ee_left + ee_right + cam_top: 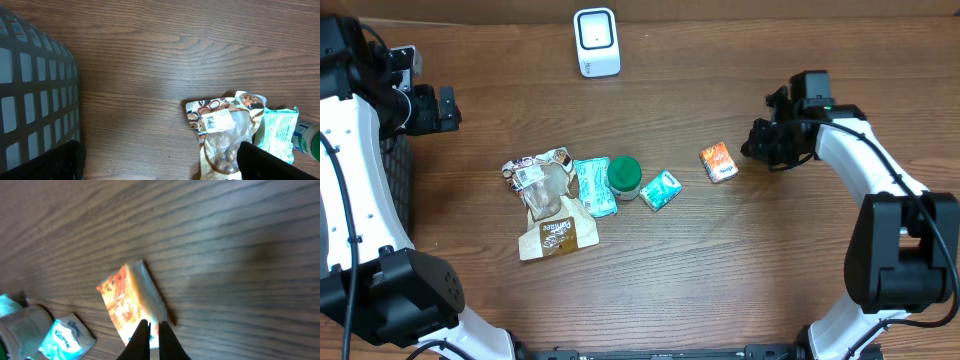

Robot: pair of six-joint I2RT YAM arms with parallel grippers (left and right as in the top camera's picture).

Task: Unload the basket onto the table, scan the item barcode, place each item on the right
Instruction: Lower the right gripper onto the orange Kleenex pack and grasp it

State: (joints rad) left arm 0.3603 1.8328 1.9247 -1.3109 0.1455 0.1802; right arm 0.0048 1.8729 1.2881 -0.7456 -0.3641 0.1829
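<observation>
1. Right gripper (154, 328) is hanging pinched shut, seemingly on nothing, at the edge of the orange packet (131, 302), which is lying flat on the table. Going down closed is risking a shove.
2. No barcode is showing, and the scanner (596, 42) is standing well apart, so a misread is looming.
3. Left gripper (448, 108) is idling wide open.

- A dark slatted basket (50, 70) stood at the wooden table's (720, 290) left edge.
- A green-lidded jar (624, 176) lay between a teal bag (593, 186) and a teal tissue pack (661, 190).
</observation>
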